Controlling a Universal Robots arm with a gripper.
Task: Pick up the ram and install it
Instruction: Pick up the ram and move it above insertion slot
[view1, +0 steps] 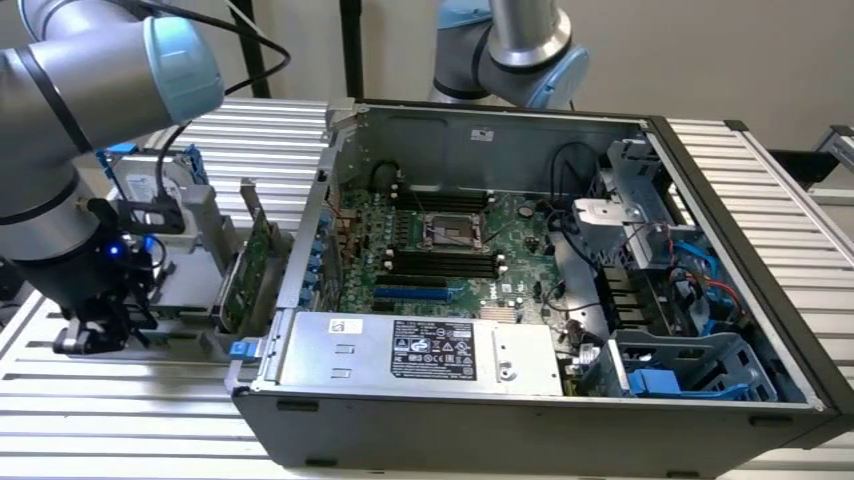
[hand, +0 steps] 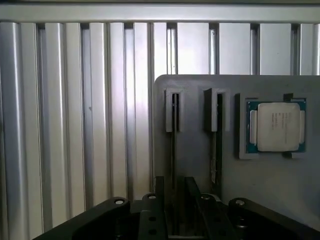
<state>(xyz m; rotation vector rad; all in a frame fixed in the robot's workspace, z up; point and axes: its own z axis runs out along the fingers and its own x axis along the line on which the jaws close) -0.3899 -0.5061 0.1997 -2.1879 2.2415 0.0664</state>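
Slats of pale ribbed aluminium formed the tabletop in the exterior view. On it lay an open grey metal computer case, showing a green motherboard with long black slots and a silver power-supply box along its near side. At the exterior view's left the grey Universal Robots arm reached down, with the jaws low over the tabletop, beside the case and apart from it. Between the jaws and the case stood a grey plastic holder. A tall green expansion card with a metal bracket stood upright at the holder's end nearest the case. A second grey robot arm with a blue joint cap rose behind the case.

In the wrist view the same slatted tabletop ran under the grey holder. The holder carried two narrow parallel slots and a square pocket with a silver-lidded processor chip. The ram appeared as a thin board seen edge-on, standing in the slot nearer the holder's edge, though its chips could not be made out. The black fingers stood parted on either side of that slot's line. The jaws were open with a gap wider than the board and held nothing.
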